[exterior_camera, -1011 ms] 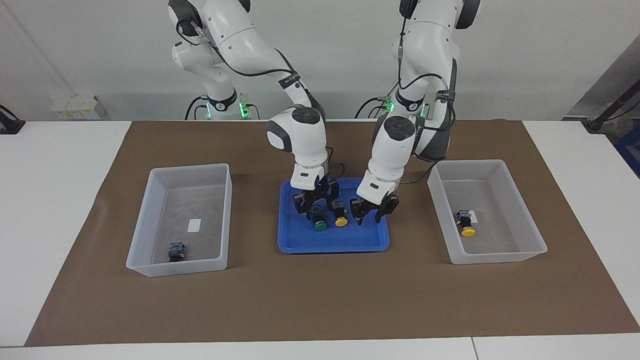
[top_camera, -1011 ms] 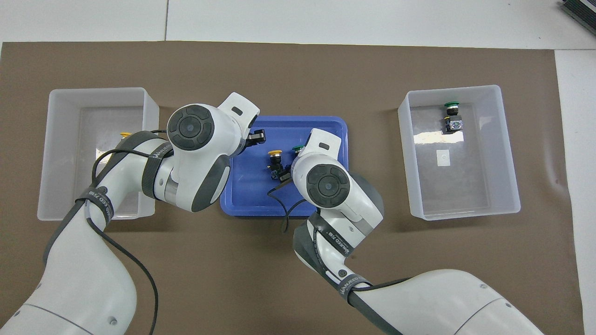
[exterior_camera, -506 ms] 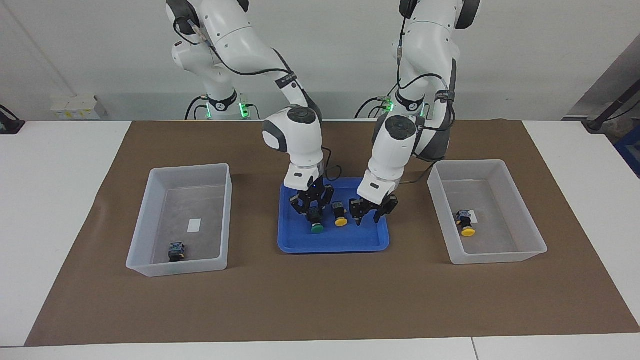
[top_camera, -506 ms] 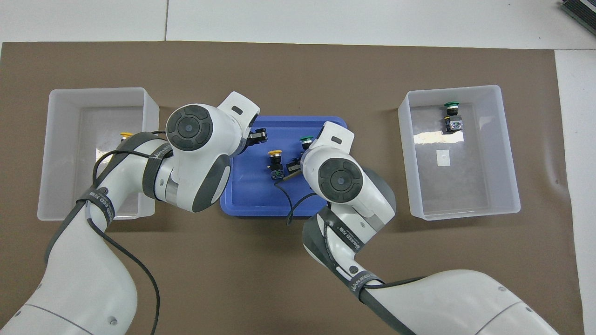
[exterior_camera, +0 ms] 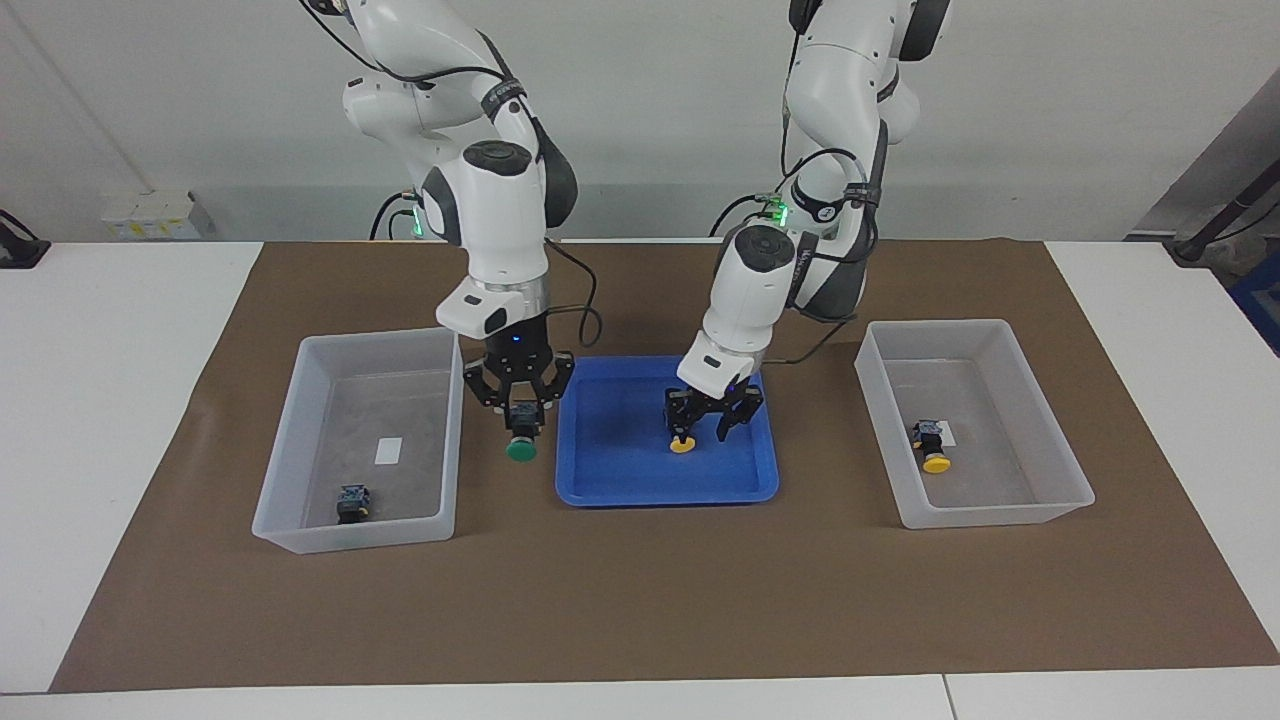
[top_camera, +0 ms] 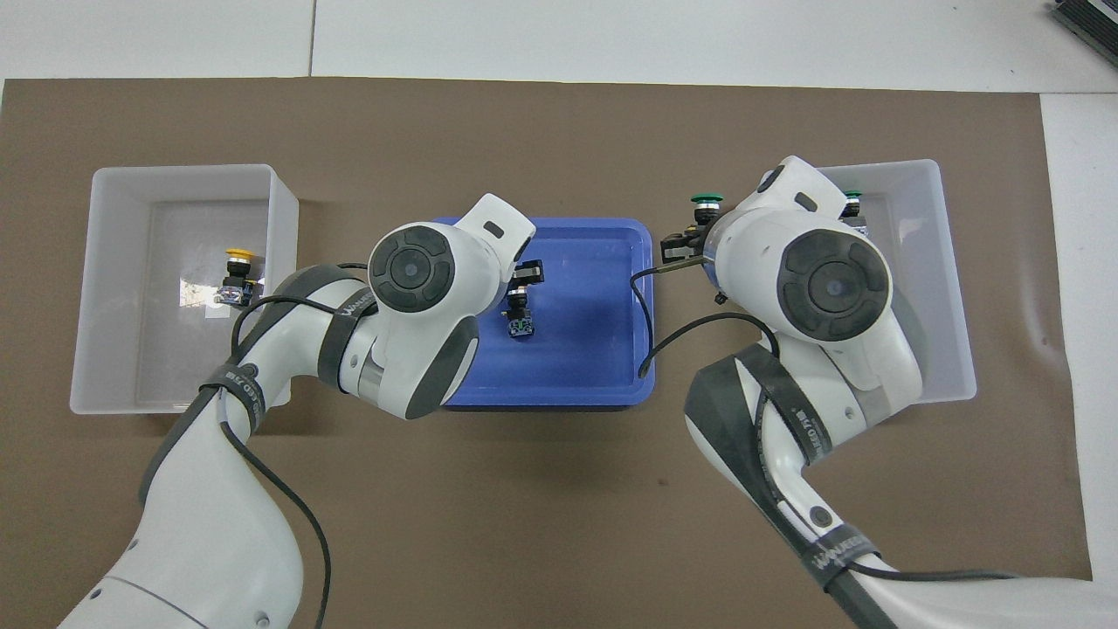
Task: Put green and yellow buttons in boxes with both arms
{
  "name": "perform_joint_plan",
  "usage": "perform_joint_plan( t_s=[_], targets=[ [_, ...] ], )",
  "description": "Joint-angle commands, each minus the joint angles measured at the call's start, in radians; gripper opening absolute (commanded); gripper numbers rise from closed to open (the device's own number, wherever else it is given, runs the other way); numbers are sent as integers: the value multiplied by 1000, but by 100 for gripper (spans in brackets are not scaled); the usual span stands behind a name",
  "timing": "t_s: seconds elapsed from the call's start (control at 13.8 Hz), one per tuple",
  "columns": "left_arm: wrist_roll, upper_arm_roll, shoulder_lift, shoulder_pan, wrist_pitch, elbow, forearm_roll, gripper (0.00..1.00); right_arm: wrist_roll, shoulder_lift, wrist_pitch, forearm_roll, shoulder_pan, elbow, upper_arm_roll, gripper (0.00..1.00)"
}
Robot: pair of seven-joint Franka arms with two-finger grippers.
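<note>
My right gripper (exterior_camera: 520, 408) is shut on a green button (exterior_camera: 520, 445) and holds it on its side in the air, over the mat between the blue tray (exterior_camera: 620, 475) and the box (exterior_camera: 350, 530) at the right arm's end. That box holds another green button (exterior_camera: 352, 503). In the overhead view the gripper (top_camera: 686, 242) and its held button (top_camera: 706, 201) show beside this box (top_camera: 956, 288). My left gripper (exterior_camera: 702, 425) is low in the tray, open, over a yellow button (exterior_camera: 683, 444). The box (exterior_camera: 990, 510) at the left arm's end holds a yellow button (exterior_camera: 935, 447).
The two boxes and the tray stand in a row on a brown mat (exterior_camera: 640, 600) on the white table. In the overhead view the tray (top_camera: 585, 358) holds only the yellow button's dark body (top_camera: 521, 321), its cap under my left gripper (top_camera: 524, 278).
My right gripper has lifted the green button out of the tray and carried it toward the box at the right arm's end. My left gripper has shifted over the yellow button in the tray.
</note>
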Motion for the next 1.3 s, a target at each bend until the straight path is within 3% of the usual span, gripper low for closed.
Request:
perform_joint_plan(
  t_s=[0.0, 0.22, 0.43, 0.72, 0.94, 1.08, 1.23],
  targets=[
    [-16, 16, 0, -44, 29, -25, -18, 63, -32, -78, 9, -17, -70, -102, 13, 0],
    [-18, 17, 13, -58, 41, -42, -19, 64, -181, -111, 4, -14, -150, -153, 13, 0],
    [-22, 22, 14, -58, 38, -42, -18, 71, -325, -112, 4, 57, -205, -168, 13, 0],
    [-31, 23, 14, -59, 38, -57, -18, 81, -565, -27, 62, 212, -289, -156, 12, 0],
    [-57, 23, 14, -81, 41, -72, -18, 87, -585, 14, 108, 216, -293, -153, 10, 0],
    [-59, 23, 14, -81, 41, -75, -18, 80, -593, 55, 159, 214, -300, -151, 8, 0],
    [-59, 23, 14, -81, 42, -75, -18, 51, -602, 108, 223, 208, -322, -132, 8, 0]
  ],
)
